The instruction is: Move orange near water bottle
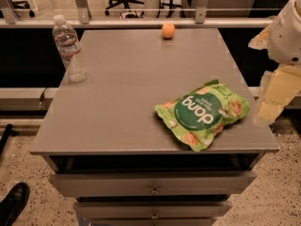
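One clear, ribbed plastic water bottle [68, 48] stood at the left edge of the grey table [117, 102], its white-and-red label unreadable. One small round orange [168, 30] sat at the far edge, well apart from the bottle. One green snack bag [204, 114] bore upside-down white lettering, seemingly "dang". The gripper [273, 102] hung beyond the right edge; it was open.
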Motion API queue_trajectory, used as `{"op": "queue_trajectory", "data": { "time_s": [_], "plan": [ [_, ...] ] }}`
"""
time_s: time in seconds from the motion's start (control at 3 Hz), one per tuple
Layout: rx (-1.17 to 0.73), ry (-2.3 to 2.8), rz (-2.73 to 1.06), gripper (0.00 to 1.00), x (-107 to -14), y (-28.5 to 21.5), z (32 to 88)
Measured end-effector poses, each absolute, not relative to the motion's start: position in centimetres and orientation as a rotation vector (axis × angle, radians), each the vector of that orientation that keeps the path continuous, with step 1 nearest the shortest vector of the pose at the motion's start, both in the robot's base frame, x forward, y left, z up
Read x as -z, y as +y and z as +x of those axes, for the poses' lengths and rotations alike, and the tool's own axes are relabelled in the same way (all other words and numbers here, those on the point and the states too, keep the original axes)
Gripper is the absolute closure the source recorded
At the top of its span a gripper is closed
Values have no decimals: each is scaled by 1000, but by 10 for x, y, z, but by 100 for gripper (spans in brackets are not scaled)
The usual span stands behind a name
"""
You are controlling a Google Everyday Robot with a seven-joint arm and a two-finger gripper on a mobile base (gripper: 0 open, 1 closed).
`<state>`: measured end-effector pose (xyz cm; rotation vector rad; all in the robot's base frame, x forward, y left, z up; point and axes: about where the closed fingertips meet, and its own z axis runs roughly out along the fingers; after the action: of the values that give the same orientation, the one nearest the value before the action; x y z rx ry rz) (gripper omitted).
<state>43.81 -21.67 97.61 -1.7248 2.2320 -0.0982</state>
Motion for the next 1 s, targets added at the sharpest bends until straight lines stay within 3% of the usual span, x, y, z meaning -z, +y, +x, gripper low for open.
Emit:
{"op": "queue_trajectory", "data": {
  "time_s": [0.67,1.0],
  "plan": [
    [87,2201,-1700,0,-972,-222,461],
    [108,2164,-1643,0,-970,-231,508]
  ]
}}
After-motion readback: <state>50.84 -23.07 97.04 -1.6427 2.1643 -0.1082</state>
